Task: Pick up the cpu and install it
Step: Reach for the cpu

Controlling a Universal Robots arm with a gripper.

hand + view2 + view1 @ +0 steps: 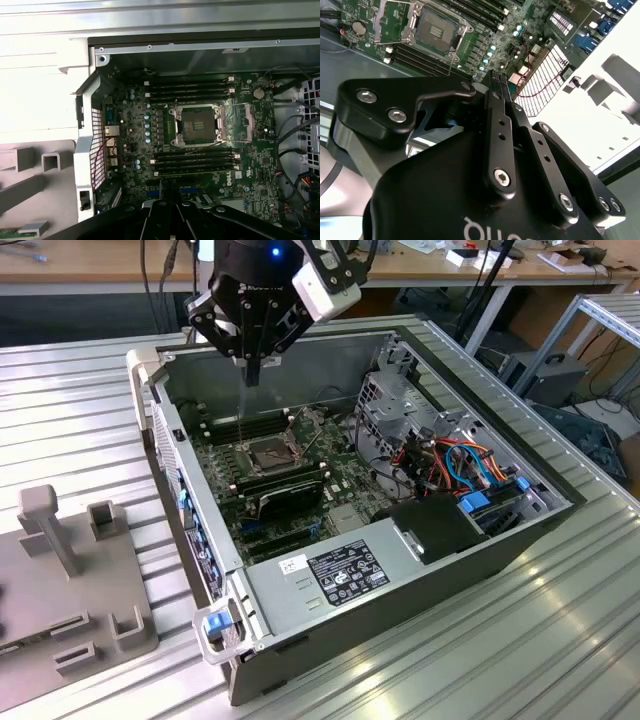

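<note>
Pincer (499,78), closed on nothing, hangs above the open case (330,660), while what I take for the cpu (27,229) lies flat on the grey fixture (100,590) on the counter (480,640): likely light, stiff, delicate underneath, best pinched by opposite edges.

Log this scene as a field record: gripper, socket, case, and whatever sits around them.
gripper: above the open case, clear of the board, jaws together
socket: frame swung open, dark centre bare
memory slots: empty, in rows on both sides of socket
case: lid off, on ribbed table
fixture: grey, to the exterior view's left of case
</note>
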